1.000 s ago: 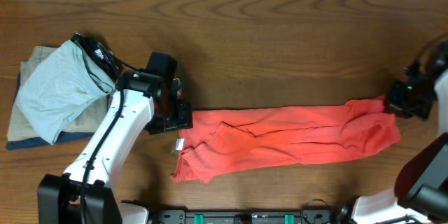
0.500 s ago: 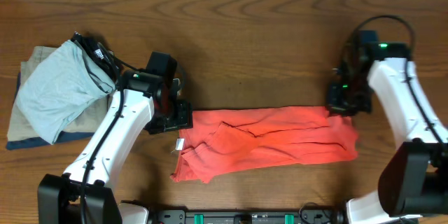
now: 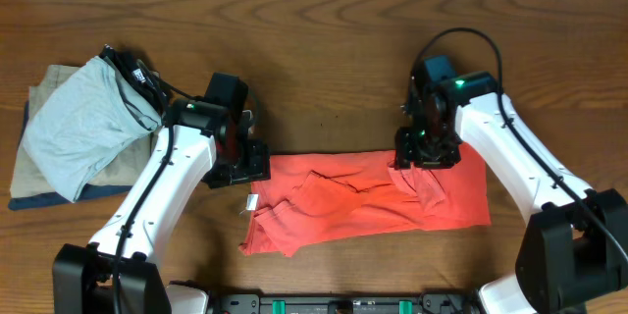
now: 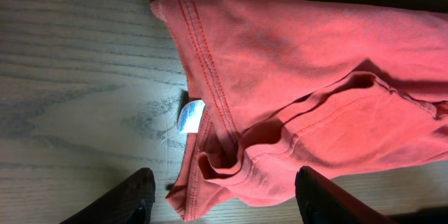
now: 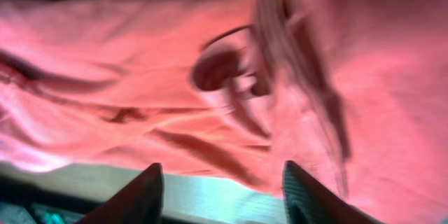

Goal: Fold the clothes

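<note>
The coral-red T-shirt (image 3: pixel 368 201) lies in a long, rumpled band across the table's front middle. Its right end is doubled over to the left, and the chest lettering is hidden. My left gripper (image 3: pixel 247 167) is at the shirt's upper left corner. In the left wrist view it (image 4: pixel 224 199) is open, with the stitched hem and white label (image 4: pixel 189 115) just beyond the fingers. My right gripper (image 3: pixel 420 152) hovers over the shirt's upper edge at the folded-over part. In the blurred right wrist view it (image 5: pixel 220 196) is open above the red cloth (image 5: pixel 294 91).
A stack of folded garments sits at the left: a light grey-blue one (image 3: pixel 78 128) on top of tan (image 3: pixel 118 172) and navy ones. A black rail (image 3: pixel 343 304) runs along the table's front edge. Bare wood lies behind the shirt.
My right arm has swung left from the far right, carrying the shirt's right end over onto the shirt, so the band is shorter. The left arm has not moved.
</note>
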